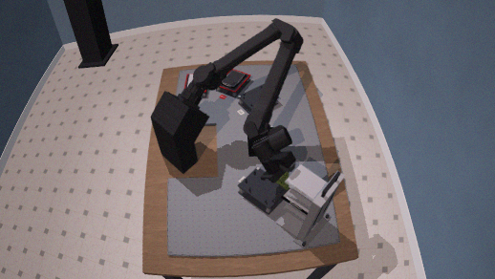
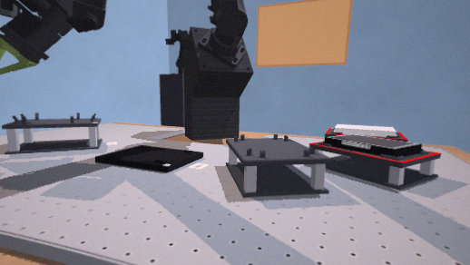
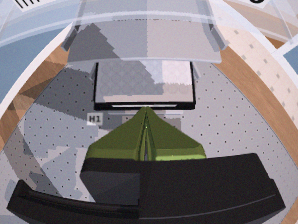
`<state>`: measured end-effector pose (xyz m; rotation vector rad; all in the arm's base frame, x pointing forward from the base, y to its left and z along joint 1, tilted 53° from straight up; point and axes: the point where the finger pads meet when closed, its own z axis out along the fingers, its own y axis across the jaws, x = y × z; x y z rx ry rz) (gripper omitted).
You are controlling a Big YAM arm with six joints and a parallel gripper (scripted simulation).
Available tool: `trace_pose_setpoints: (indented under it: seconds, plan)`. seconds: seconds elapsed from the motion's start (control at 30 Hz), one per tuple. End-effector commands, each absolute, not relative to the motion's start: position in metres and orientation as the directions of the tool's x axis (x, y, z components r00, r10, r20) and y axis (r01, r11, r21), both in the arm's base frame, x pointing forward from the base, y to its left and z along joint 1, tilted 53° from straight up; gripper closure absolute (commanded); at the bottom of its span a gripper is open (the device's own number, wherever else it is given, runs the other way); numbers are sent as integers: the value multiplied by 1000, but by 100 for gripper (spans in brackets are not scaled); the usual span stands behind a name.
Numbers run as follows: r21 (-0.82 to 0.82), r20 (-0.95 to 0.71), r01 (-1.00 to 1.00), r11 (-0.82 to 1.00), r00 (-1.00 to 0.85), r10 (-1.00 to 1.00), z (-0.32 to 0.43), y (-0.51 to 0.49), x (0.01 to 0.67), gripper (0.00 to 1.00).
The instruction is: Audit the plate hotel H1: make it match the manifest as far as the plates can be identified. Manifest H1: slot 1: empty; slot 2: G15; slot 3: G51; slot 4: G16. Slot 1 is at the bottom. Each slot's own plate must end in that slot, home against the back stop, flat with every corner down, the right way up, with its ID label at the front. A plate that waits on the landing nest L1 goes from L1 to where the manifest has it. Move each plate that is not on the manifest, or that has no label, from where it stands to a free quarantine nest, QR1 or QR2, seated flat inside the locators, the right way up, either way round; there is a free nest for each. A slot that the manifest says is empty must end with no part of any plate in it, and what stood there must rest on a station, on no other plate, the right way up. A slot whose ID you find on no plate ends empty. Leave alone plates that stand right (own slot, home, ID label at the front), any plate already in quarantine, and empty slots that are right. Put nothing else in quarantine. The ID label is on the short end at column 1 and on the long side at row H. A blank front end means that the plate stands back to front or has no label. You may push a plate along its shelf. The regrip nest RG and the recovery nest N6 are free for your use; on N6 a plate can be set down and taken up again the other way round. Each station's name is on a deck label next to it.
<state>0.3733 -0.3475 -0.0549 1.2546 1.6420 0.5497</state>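
Observation:
My gripper (image 3: 145, 112) (image 1: 283, 181) has green fingers and is shut with nothing between them. It hangs in front of the plate hotel H1 (image 1: 319, 201), with the tips towards the hotel's open front. In the wrist view a pale, translucent plate (image 3: 143, 12) fills the top edge, and its front label is cut off, so I cannot read its ID. Below it a dark-edged rectangular shelf or plate (image 3: 145, 104) shows just past the fingertips; I cannot tell which. A small H1 deck label (image 3: 95, 117) lies at its left. In the exterior view only a part of the gripper (image 2: 8, 63) shows at the top left.
A dark raised nest (image 1: 260, 190) stands just left of the hotel. A black flat pad (image 2: 150, 157), one more raised nest (image 2: 50, 123) (image 2: 272, 149) and two red-edged quarantine nests (image 2: 422, 157) (image 1: 234, 82) stand on the deck; one bears a dark plate (image 2: 376, 142), the one behind a white plate (image 2: 365, 129). The arm's black base block (image 1: 179, 131) stands at mid-left.

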Motion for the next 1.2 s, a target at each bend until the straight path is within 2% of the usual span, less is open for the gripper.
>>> trace_pose_setpoints:
  seconds: [0.0, 1.17]
  plan:
    - [801, -418, 472, 369, 0, 908, -54, -359, 385, 100]
    - [800, -438, 463, 382, 15, 899, -44, -351, 371, 100]
